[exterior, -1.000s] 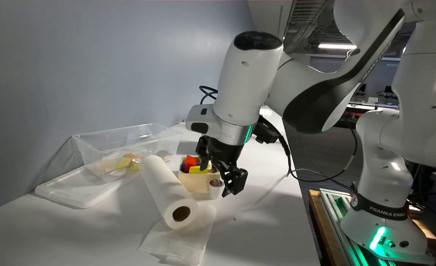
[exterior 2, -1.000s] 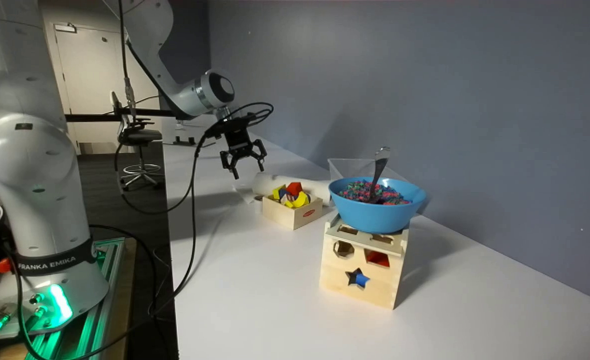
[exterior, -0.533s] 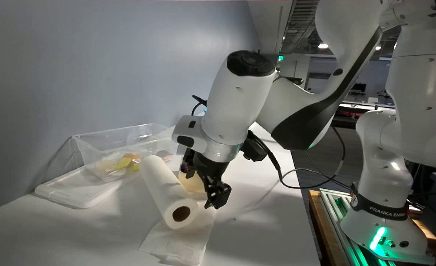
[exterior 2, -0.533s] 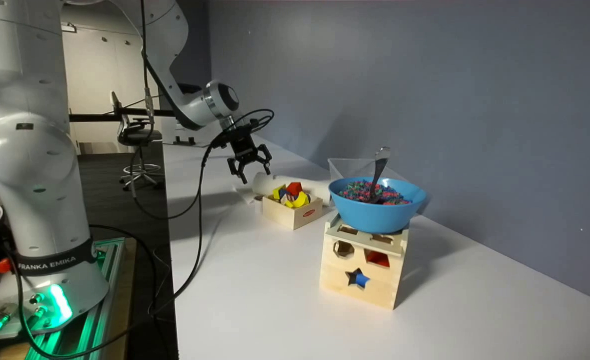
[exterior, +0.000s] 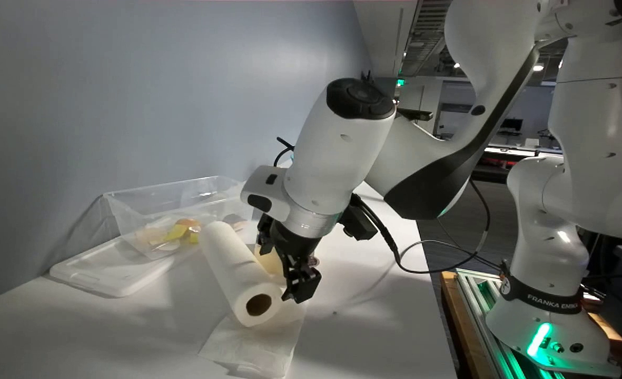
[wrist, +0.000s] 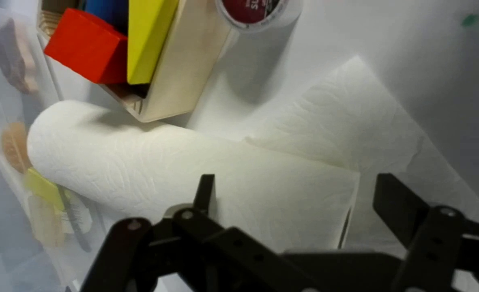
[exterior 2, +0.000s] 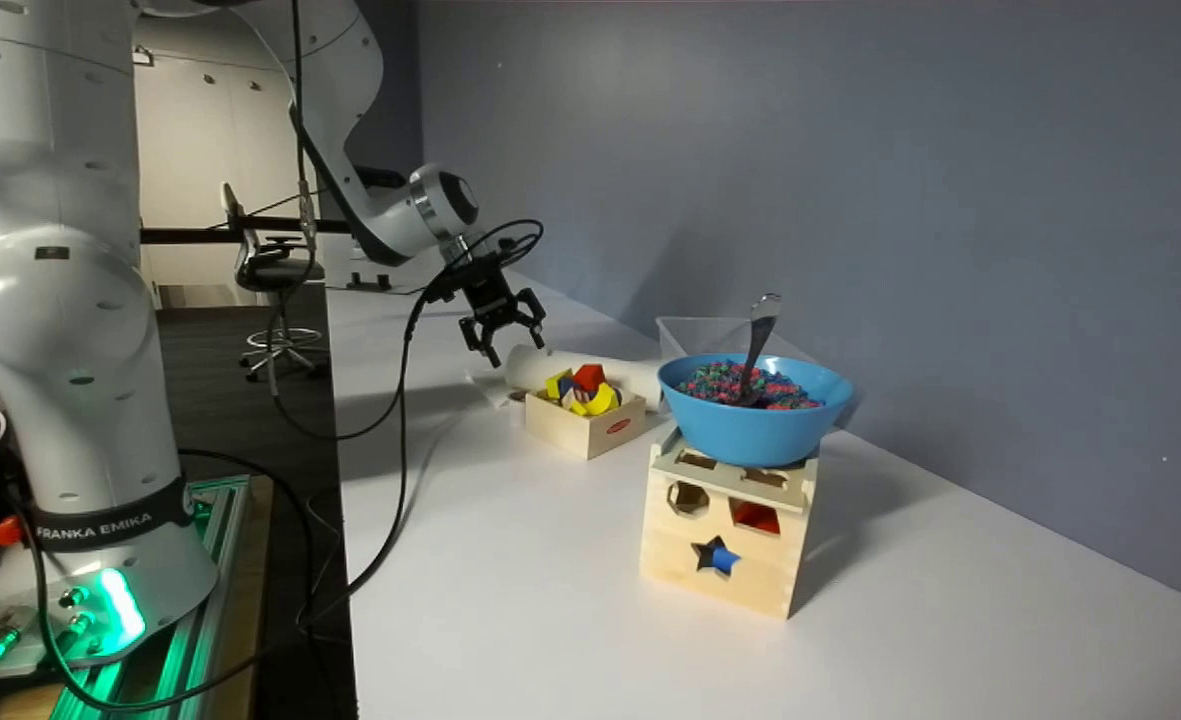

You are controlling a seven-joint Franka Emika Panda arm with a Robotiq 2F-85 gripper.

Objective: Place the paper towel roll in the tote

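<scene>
The paper towel roll (exterior: 237, 271) lies on its side on the tabletop (exterior: 374, 342), outside the tote (exterior: 163, 199), with its dark core hole (exterior: 258, 305) facing the camera in an exterior view. Under that end a white paper sheet (exterior: 255, 347) spreads flat and reaches out past it. The tool (wrist: 296, 196) hangs over the same end with its fingers (wrist: 205, 194) spread wide: in the wrist view one of them overlaps the roll's side, while the other stands beyond the end, across the sheet. Whether either touches the paper cannot be told.

Just beside the roll sits a wooden box (exterior 2: 572, 432) filled with coloured blocks (exterior 2: 590, 377), red and yellow among them, and near that a small white cup (wrist: 249, 11) with a dark red top. The roll's far end lies close to the tote, which is clear plastic and stands by the wall (exterior: 184, 95); yellow and orange-brown pieces (exterior: 177, 231) show through its side. A flat white piece (exterior: 100, 268) with rounded corners, much like a lid, lies at the tote's near end; whether it runs under the plastic is unclear.

Farther off, a wooden shape sorter (exterior 2: 675, 555) carries a blue bowl (exterior 2: 750, 430) of pink, blue and green bits (exterior 2: 708, 384), a utensil (exterior 2: 760, 335) leaning in it.
</scene>
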